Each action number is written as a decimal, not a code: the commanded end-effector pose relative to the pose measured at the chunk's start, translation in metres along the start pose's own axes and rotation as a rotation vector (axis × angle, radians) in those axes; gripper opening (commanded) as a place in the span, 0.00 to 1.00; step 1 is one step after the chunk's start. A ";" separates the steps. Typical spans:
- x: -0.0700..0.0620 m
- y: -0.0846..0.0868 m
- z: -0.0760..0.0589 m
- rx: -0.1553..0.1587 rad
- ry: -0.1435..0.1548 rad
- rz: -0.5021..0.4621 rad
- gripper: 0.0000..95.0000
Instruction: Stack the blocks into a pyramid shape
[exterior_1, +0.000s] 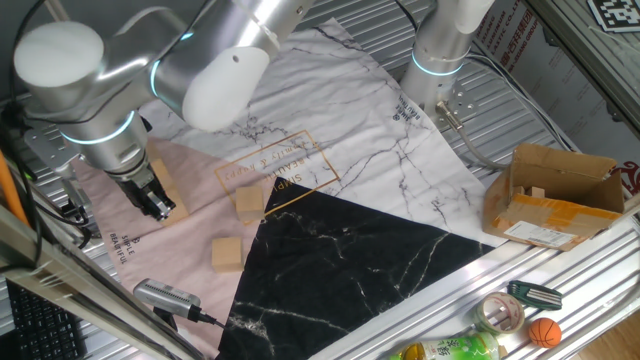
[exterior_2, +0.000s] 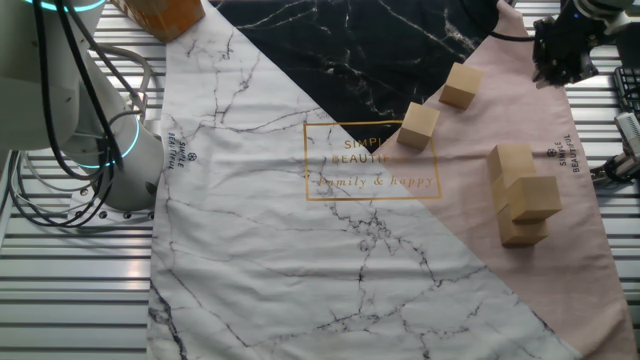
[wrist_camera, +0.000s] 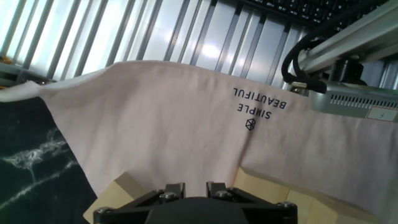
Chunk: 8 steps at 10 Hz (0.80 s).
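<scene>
Wood is showing pale and unfinished on every one of the blocks, square-edged cubes all alike, and they are lying on a smooth printed cloth (exterior_2: 250, 220) with pink, white and black marble-patterned panels, which is covering a ribbed metal table (exterior_2: 60, 300). The started pile (exterior_2: 522, 195) is sitting on the pink panel off to one side of the fingers (exterior_1: 162, 208), with one cube resting on top of others. In the hand view its pale tops are peeking out only to the right of the fingers. Two loose blocks, one (exterior_2: 460, 85) and another (exterior_2: 418, 126), are lying well apart from the fingers, near the black panel. The fingers are hanging above the cloth beside the pile with nothing visibly between them; how wide they are standing I cannot tell. The step now looks like fetching a loose cube. To do it well, the fingers should be closing squarely on opposite flat faces, since bare wood may be slipping or twisting if caught by a corner, and the cloth may be sliding.
</scene>
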<state>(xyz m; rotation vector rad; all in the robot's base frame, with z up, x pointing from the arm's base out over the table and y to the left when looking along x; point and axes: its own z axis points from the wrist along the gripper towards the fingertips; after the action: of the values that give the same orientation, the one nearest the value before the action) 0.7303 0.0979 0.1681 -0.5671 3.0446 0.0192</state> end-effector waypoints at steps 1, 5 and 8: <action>0.003 0.000 0.000 0.026 0.000 -0.097 0.00; 0.003 0.000 0.000 0.071 -0.032 -0.146 0.00; 0.003 0.000 0.000 0.059 -0.053 -0.178 0.00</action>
<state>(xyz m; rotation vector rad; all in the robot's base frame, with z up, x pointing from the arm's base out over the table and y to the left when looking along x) 0.7253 0.0955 0.1679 -0.8194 2.8914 -0.0942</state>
